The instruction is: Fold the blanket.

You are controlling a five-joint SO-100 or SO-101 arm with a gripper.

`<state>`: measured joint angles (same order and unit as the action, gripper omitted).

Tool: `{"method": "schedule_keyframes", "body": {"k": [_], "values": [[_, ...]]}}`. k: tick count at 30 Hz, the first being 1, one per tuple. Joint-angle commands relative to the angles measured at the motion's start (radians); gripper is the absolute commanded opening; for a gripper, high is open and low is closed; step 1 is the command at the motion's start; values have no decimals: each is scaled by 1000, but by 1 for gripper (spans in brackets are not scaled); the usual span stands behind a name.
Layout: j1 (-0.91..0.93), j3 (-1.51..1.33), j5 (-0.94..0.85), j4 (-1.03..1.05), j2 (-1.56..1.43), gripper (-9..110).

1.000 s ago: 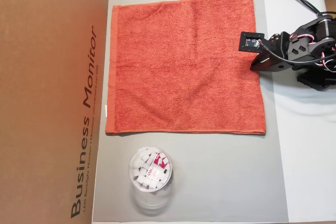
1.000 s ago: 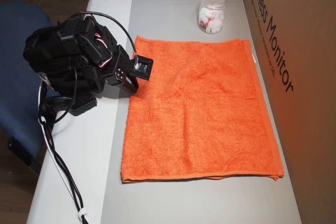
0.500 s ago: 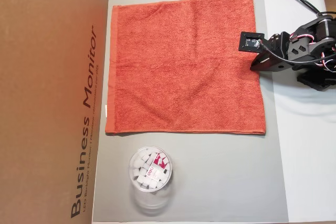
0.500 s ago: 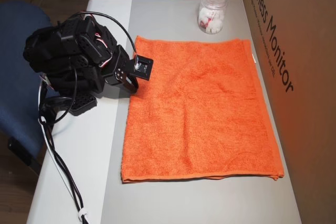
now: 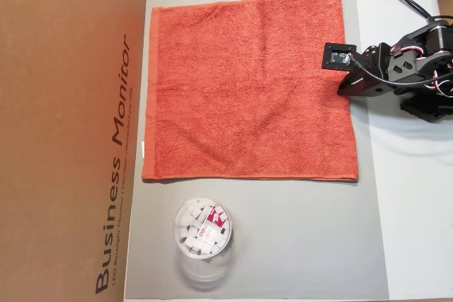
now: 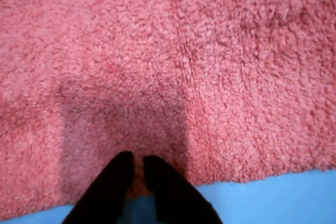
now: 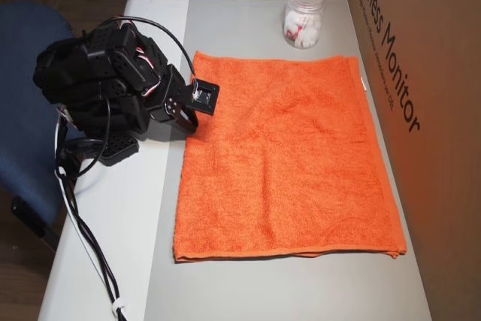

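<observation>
The orange-red blanket (image 5: 248,90) lies flat on the grey mat (image 5: 297,238). It also shows in the other overhead view (image 7: 285,171). Its small white tag (image 5: 144,150) sits on the edge by the cardboard. My gripper (image 6: 137,157) is low over the blanket's edge nearest the arm. Its two black fingers (image 6: 118,177) are together with only a thin slit between them. The cloth under them looks flat, not lifted. In both overhead views the gripper (image 5: 342,81) (image 7: 192,119) sits under the wrist camera, with the arm folded back.
A clear round tub (image 5: 203,229) (image 7: 304,14) of white pieces stands on the mat just off one blanket edge. A tall cardboard box (image 5: 71,132) (image 7: 421,73) walls the side opposite the arm. Cables (image 7: 83,231) trail from the arm's base beside a blue chair (image 7: 22,28).
</observation>
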<state>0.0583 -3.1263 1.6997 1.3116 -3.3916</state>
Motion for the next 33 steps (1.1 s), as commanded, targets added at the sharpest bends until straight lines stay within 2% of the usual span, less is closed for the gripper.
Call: {"method": "schedule_keyframes", "body": {"k": [1,33], "values": [[-6,-8,-8,-12,-5,0],[8,14,-8,-9,-2,0]]}}
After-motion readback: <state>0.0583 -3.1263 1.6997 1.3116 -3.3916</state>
